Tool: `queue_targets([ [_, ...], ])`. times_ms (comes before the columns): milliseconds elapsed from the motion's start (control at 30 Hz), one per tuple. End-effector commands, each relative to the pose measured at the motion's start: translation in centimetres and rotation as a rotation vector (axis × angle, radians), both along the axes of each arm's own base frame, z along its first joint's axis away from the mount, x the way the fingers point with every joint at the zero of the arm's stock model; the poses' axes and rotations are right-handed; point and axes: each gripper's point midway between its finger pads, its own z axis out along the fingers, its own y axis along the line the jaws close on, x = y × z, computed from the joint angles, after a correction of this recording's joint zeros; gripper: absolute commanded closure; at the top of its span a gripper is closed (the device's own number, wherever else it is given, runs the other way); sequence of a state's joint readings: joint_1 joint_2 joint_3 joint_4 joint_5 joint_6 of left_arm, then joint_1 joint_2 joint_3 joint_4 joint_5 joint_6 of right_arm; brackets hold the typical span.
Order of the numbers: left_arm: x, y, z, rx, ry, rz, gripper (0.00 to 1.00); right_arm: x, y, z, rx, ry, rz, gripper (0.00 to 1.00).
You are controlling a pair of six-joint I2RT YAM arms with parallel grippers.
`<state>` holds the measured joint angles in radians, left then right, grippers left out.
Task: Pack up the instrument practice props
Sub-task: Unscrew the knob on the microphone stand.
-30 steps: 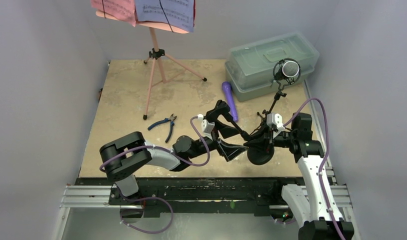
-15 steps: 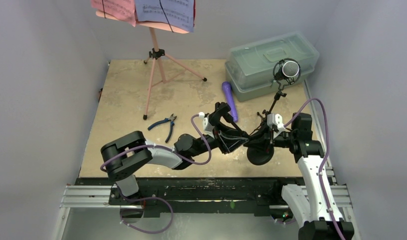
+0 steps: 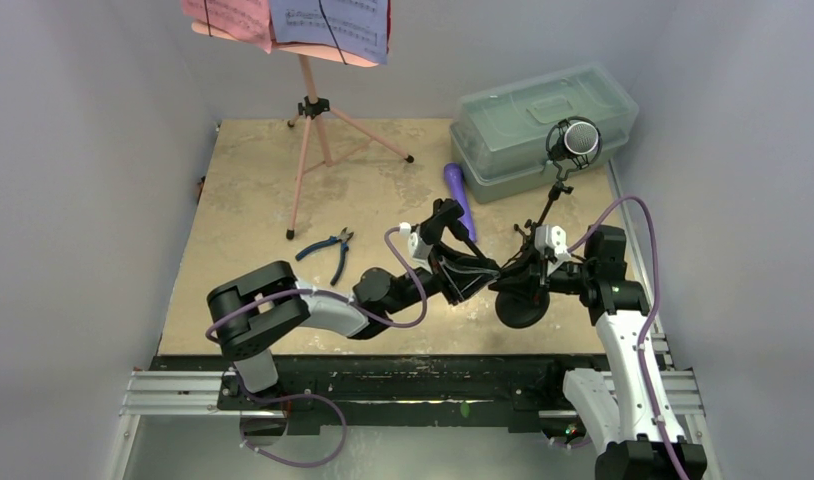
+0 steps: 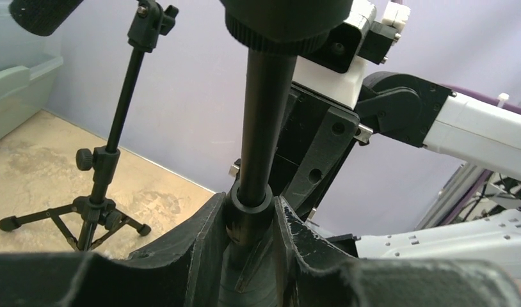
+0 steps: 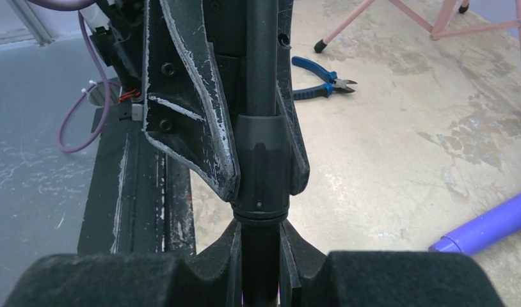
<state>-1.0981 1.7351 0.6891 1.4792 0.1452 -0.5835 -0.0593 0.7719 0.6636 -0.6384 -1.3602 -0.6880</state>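
- Black metal, stiff and smooth: the black mic support is held tilted between the two pincers. Its round base hangs in the air just beneath them.
- The left gripper is narrowed onto the pole's collar, with a pad touching it on each side.
- The right gripper is clamped on the same pole from the opposite side, right next to that collar.
- It will likely handle bottom-heavy, since the base looks solid. The bare tube looks slippery, so the ridged collar is the surer hold, though that joint may twist or telescope under load.
- Beyond the pincers a tripod support stands apart, carrying the black silver-headed mic. It looks top-heavy and easy to tip.
- The purple mic lies flat near the pincers on their far side.
- Farther off, behind the tripod, sits the translucent greenish box, lid on. Its hazy walls do not show whether anything is inside.
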Motion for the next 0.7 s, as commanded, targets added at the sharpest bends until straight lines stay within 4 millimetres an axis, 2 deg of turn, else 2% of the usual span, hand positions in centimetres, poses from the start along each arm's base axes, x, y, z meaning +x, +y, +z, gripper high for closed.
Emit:
queue_targets([
  [0, -0.2, 3.9, 8.4, -0.359, -0.007, 0.115, 1.0, 0.7, 0.1, 2.2, 0.0, -0.084, -0.002, 1.0],
  [67, 0.3, 4.5, 8.3, -0.385, 0.071, 0.212, 1.0, 1.4, -0.1, 2.2, -0.007, -0.071, -0.035, 1.0],
  [167, 0.9, 4.2, 7.7, -0.365, 0.199, 0.336, 1.0, 2.3, -0.4, 2.1, -0.015, -0.053, -0.084, 1.0],
  [233, 1.7, 3.1, 7.3, -0.304, 0.305, 0.408, 1.0, 2.9, -0.6, 2.0, -0.018, -0.04, -0.118, 1.0],
  [267, 2.2, 2.1, 6.0, -0.22, 0.389, 0.457, 1.0, 3.3, -0.7, 1.9, -0.02, -0.028, -0.142, 1.0],
  [367, 3.9, 0.6, 5.9, -0.101, 0.54, 0.599, 1.0, 4.3, -1.2, 1.8, -0.03, -0.022, -0.202, 1.0],
  [533, 4.7, -1.0, 5.5, 0.031, 0.635, 0.758, 1.0, 5.8, -2.0, 1.4, -0.044, -0.005, -0.298, 1.0],
  [667, 4.5, -2.3, 5.4, 0.065, 0.635, 0.748, 1.0, 6.2, -2.2, 1.4, -0.044, 0.001, -0.326, 1.0],
])
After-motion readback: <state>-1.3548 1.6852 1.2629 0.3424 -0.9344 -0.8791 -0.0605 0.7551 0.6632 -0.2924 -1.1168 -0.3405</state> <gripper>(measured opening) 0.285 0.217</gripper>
